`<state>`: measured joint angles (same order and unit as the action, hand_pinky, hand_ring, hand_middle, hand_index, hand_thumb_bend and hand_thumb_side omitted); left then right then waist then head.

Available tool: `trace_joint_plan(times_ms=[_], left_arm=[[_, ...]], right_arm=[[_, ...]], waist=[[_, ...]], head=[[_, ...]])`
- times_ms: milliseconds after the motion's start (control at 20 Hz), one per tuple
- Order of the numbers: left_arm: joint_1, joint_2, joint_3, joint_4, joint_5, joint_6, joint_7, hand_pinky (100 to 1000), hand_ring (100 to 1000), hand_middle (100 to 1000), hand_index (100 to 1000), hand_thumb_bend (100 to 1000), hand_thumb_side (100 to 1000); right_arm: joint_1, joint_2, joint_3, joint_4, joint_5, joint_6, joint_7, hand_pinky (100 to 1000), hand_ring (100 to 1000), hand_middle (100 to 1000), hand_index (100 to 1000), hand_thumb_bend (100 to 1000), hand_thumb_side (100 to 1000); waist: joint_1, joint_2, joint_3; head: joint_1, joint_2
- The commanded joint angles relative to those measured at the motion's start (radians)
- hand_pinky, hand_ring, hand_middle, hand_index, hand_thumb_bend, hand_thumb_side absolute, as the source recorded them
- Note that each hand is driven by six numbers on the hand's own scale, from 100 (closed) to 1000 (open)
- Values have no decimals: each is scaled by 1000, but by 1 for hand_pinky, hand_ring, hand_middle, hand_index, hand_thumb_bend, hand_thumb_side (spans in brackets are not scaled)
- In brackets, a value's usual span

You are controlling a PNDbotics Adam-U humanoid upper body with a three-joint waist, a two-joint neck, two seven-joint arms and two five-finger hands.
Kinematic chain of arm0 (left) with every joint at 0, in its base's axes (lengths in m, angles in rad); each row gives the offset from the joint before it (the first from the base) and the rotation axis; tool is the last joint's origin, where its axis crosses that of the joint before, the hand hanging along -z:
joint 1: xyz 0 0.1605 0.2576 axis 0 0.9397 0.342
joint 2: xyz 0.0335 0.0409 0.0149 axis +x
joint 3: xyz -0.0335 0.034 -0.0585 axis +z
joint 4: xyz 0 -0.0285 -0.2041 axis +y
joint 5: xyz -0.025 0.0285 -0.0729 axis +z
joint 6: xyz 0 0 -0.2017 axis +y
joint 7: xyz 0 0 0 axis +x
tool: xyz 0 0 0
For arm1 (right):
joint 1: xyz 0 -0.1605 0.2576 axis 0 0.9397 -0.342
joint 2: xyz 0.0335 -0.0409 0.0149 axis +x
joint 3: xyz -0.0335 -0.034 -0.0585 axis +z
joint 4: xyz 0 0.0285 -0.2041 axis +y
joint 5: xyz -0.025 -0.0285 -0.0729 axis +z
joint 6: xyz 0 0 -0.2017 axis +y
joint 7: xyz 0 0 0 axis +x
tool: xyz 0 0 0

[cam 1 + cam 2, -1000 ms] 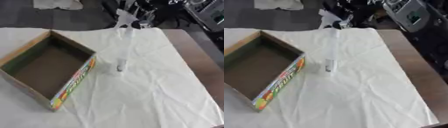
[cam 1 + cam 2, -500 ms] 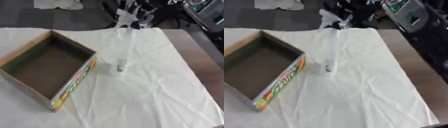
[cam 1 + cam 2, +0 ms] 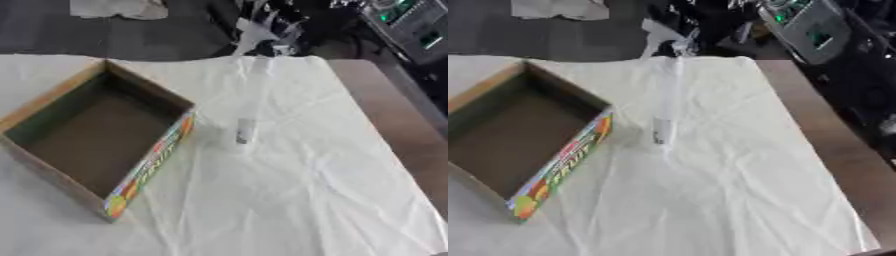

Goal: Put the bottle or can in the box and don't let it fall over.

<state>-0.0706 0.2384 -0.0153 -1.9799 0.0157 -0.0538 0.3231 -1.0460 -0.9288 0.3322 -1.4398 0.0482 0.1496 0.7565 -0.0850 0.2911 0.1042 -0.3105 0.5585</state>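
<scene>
in the left eye view, the clear bottle stands upright on the white cloth, just beside the open box, exactly where it stood a second ago. nothing has shifted, so the task has not begun. in the right eye view, likewise. the right robot hand shows in both views, open; the left shows in neither, so its state cannot be told.

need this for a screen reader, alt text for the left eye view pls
A tall clear bottle stands upright on a white cloth over a table, just right of an open, empty cardboard box with a colourful printed side. A robot hand is in view at the top.
</scene>
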Motion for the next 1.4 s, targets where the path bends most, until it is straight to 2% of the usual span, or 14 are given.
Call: trace_joint_plan(times_ms=[50,550,1100,1400], left_arm=[[-3,7,-2,-19,-5,2,-2,961,620,725,613,169,878],[-2,6,-2,-16,-10,6,-6,963,620,725,613,170,881],[-3,5,-4,-14,-11,7,-9,964,619,726,612,171,883],[-3,5,-4,-12,-13,8,-11,965,619,726,613,171,884]], right_arm=[[-19,-20,-10,-1,5,6,-11,796,623,764,761,242,402],[-21,-17,-9,0,-4,19,-25,780,564,724,709,157,261],[-5,-32,-16,-20,-27,25,-40,768,524,691,675,132,208],[-2,-35,-18,-25,-29,31,-58,766,486,644,636,109,167]], waist=[[2,-13,1],[-1,-12,5],[-4,-10,5],[-4,-9,4]], head=[[1,-13],[6,-13],[8,-13],[8,-13]])
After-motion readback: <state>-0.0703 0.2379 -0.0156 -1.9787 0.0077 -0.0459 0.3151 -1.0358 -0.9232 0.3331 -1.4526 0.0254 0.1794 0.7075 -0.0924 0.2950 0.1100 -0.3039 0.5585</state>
